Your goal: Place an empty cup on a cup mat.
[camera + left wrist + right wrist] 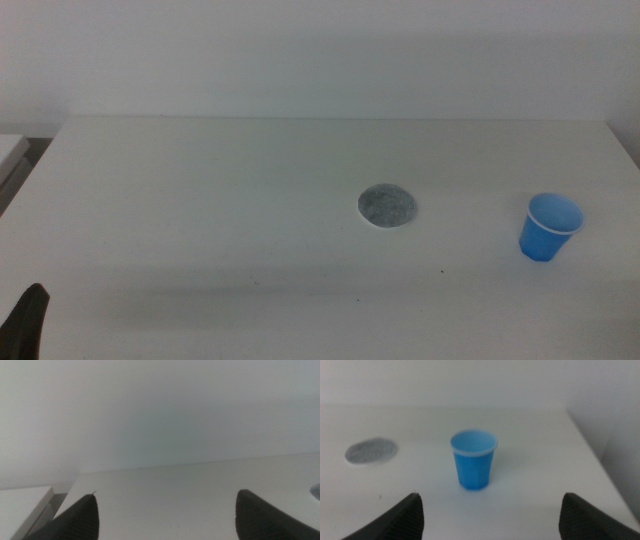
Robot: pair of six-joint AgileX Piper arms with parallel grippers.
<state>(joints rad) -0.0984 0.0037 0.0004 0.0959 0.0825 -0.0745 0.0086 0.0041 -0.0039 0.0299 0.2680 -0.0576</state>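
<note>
The blue cup stands upright on the white table at the right, apart from the round grey cup mat near the middle. The right wrist view shows the cup ahead of my right gripper, whose jaws are spread wide and empty, with the mat off to one side. The right arm is out of the middle view. My left gripper is open and empty over bare table; only one dark jaw tip shows at the bottom left of the middle view.
The white table ends at a wall behind and has edges at left and right. A pale surface sits beyond the left edge. The cup stands close to the table's right edge.
</note>
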